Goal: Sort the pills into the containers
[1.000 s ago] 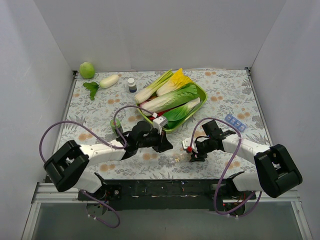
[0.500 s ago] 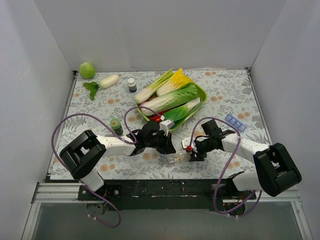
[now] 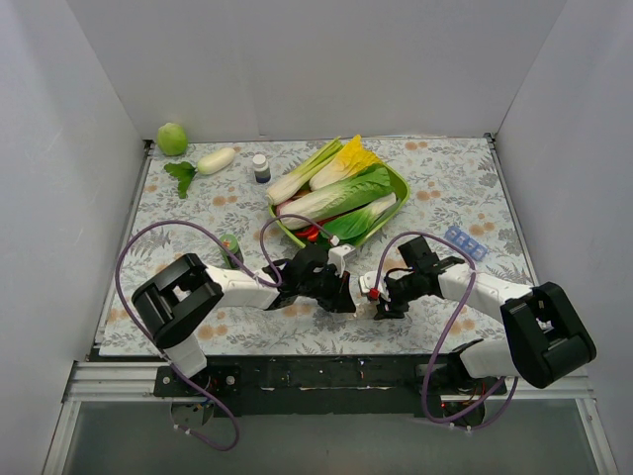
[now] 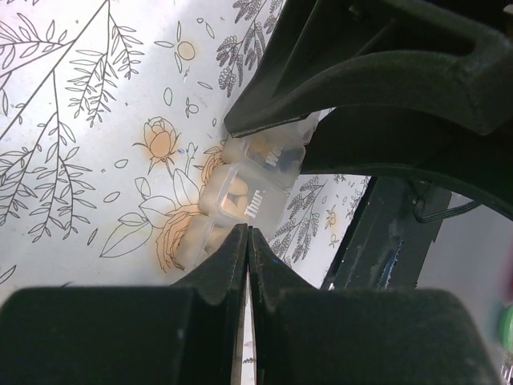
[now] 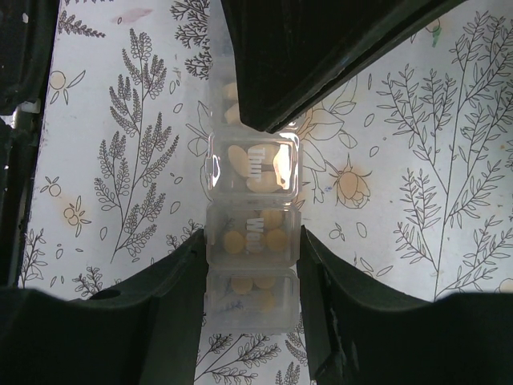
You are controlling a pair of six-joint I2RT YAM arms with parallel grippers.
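The clear pill organizer strip [image 5: 252, 200] lies on the flowered table cover, with yellow and tan pills [image 5: 234, 241] inside its closed compartments. My right gripper [image 5: 252, 237] is shut on the strip, one finger against each long side. My left gripper [image 4: 248, 233] is shut and empty, its tips touching the strip [image 4: 244, 190] from the other end. In the top view both grippers, the left [image 3: 348, 297] and the right [image 3: 380, 306], meet near the front middle of the table and mostly hide the strip.
A green tray [image 3: 400, 183] of leafy vegetables stands just behind the grippers. A blue compartment strip [image 3: 465, 242] lies at the right. A small green bottle [image 3: 229, 244] stands behind the left arm. A white bottle [image 3: 261, 168], a radish [image 3: 216, 160] and a green fruit [image 3: 172, 139] are at the back left.
My left arm has come down a short way until its shut gripper reached the organizer. The right arm and the strip have stayed in place.
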